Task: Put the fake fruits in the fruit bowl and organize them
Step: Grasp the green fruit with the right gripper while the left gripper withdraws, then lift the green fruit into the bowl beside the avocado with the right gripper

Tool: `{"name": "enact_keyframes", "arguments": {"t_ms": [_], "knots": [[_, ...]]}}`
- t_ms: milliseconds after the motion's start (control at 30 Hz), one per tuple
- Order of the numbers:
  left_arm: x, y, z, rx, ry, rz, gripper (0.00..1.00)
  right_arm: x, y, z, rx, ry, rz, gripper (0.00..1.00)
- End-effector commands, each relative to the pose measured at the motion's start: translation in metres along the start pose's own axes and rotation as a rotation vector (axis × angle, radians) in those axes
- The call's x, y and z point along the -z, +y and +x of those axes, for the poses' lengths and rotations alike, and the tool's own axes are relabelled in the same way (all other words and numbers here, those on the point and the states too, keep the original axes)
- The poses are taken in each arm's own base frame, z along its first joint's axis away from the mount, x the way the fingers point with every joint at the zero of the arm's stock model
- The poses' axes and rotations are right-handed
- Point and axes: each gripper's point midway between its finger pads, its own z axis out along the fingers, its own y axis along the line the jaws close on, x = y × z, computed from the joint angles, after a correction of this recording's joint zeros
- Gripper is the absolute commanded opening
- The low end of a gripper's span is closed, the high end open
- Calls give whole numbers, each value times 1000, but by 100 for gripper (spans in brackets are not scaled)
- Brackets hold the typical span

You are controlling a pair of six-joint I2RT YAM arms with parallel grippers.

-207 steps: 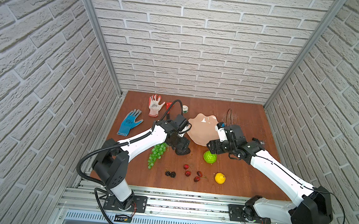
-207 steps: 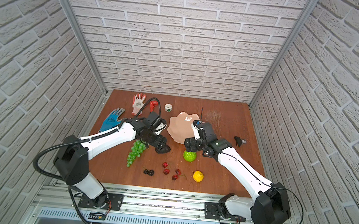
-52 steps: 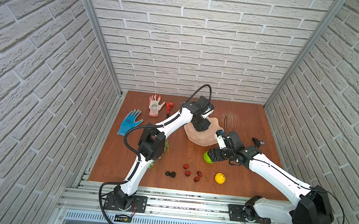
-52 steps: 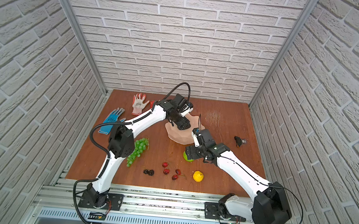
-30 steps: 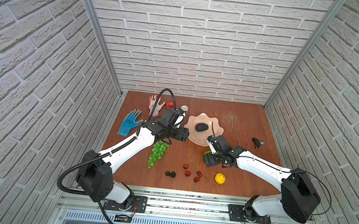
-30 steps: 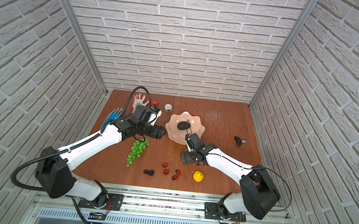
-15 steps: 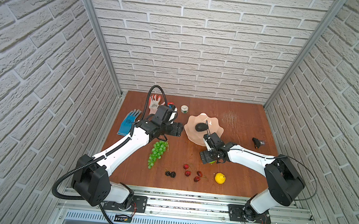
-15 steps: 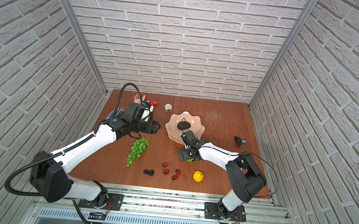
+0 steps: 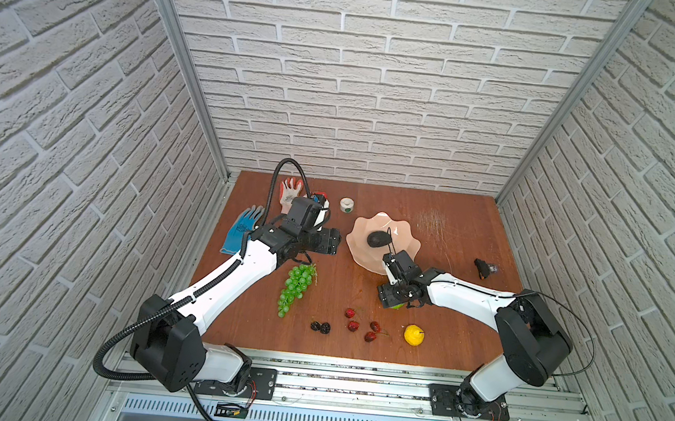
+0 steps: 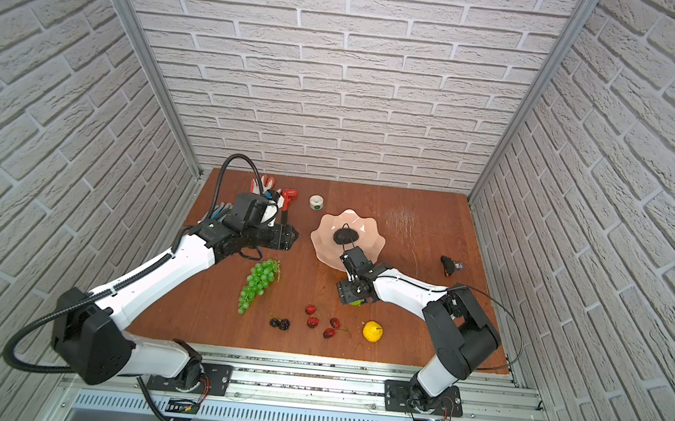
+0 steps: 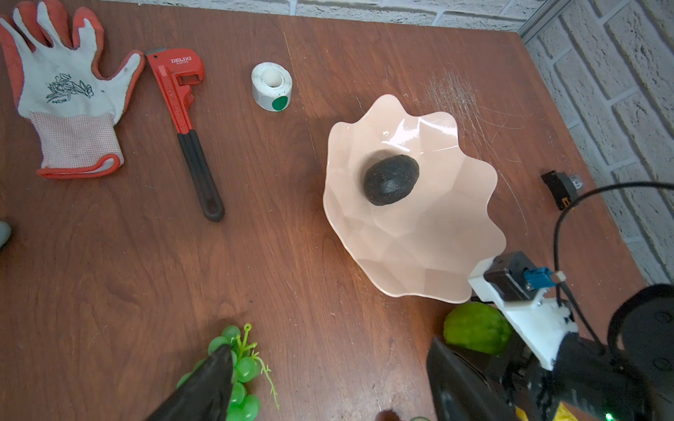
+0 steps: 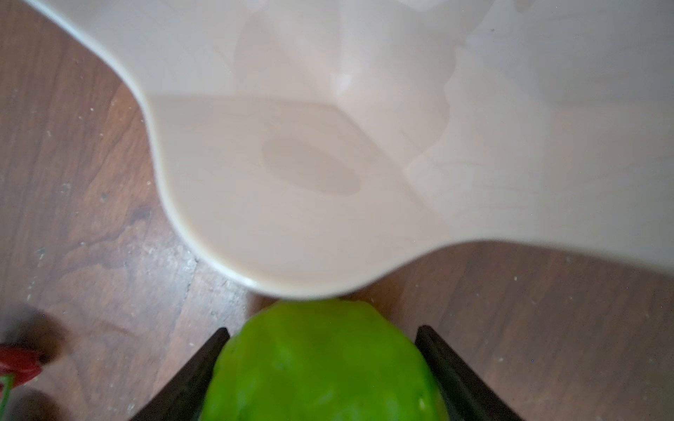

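Observation:
The peach-pink fruit bowl [image 9: 404, 234] stands mid-table with the blackish avocado [image 9: 378, 239] lying in it. Just in front of its near rim, my right gripper [image 12: 322, 330] is shut on the bumpy green ball [image 12: 321, 364], one finger against each side; the ball still rests on the table. My left gripper [image 11: 328, 350] hangs open and holds nothing, left of the bowl and above the top of the green grape bunch [image 9: 297, 283]. Near the front edge lie two blackberries [image 9: 320, 326], several dark-red berries [image 9: 353, 325] and the yellow lemon [image 9: 413, 335].
At the back left lie a red-and-white glove [image 11: 69, 91], a blue glove [image 9: 242, 228], a red pipe wrench [image 11: 182, 109] and a white tape roll [image 11: 271, 85]. A small black object [image 9: 485, 269] sits near the right edge.
My left arm has drawn back leftward from the bowl, where the avocado now lies. My right gripper has come down over the green ball and its jaws have narrowed onto it.

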Motion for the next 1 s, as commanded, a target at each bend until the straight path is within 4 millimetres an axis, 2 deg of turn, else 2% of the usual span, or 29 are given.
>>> {"name": "enact_keyframes", "arguments": {"t_ms": [0, 133, 300, 433, 567, 700, 833, 967], "knots": [[6, 5, -3, -8, -30, -14, 83, 12, 2, 2, -11, -15, -26, 59], [6, 9, -3, -12, -38, -30, 83, 27, 2, 12, -4, 3, -45, 55], [11, 17, -8, -2, -78, -48, 83, 61, -1, 21, 3, 20, -59, 53], [17, 22, -10, 7, -100, -51, 83, 94, -1, 13, 11, -3, -70, 54], [21, 27, -8, 16, -98, -51, 83, 123, 3, -21, 27, -76, -80, 54], [26, 28, -4, 22, -97, -46, 83, 133, 6, -68, 55, -125, -90, 54], [32, 29, -1, 31, -103, -44, 83, 120, -6, -119, 24, -163, -86, 54], [38, 32, 3, 35, -112, -56, 83, 95, -22, -151, 16, -159, -32, 53]]}}
